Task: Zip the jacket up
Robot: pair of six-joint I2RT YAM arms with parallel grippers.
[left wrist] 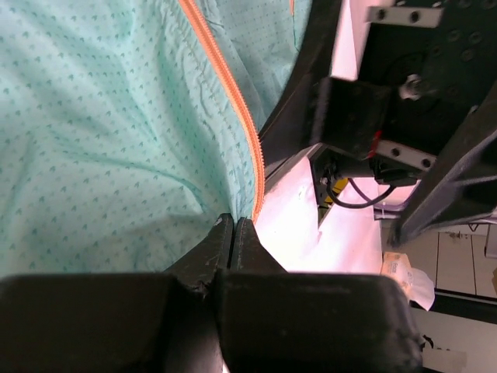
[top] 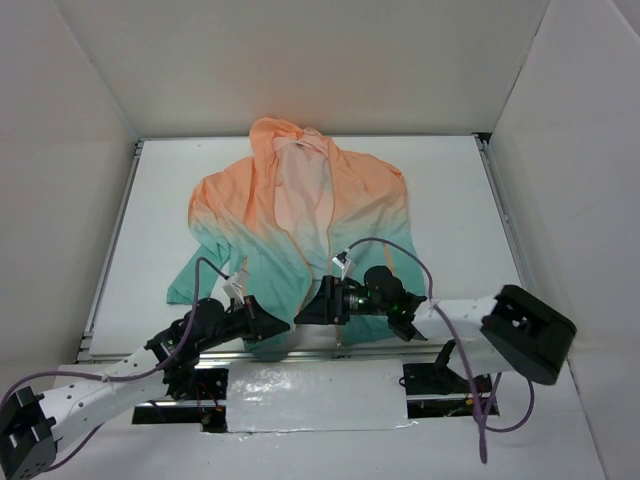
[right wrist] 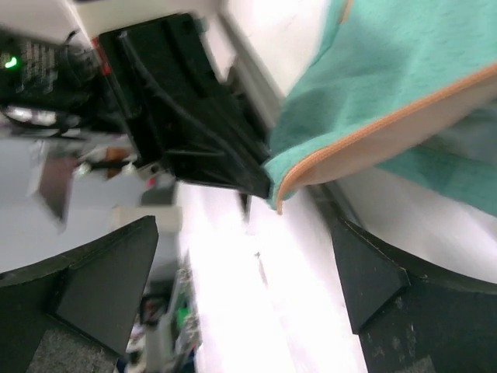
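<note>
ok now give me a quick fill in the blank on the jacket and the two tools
1. The jacket lies flat with its front zipper ___.
2. The left tool is ___ at the jacket's teal hem.
3. The right tool is wide ___.
Missing words: unzipped; shut; open.

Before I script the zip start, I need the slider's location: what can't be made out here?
- Zipper slider: seen in no view; in the top view the left gripper and right gripper cover parts of the jacket.
- Left wrist view: whether the shut fingers pinch fabric; their tips hide it.
- Right wrist view: motion blur, zipper edge teeth unreadable.
</note>
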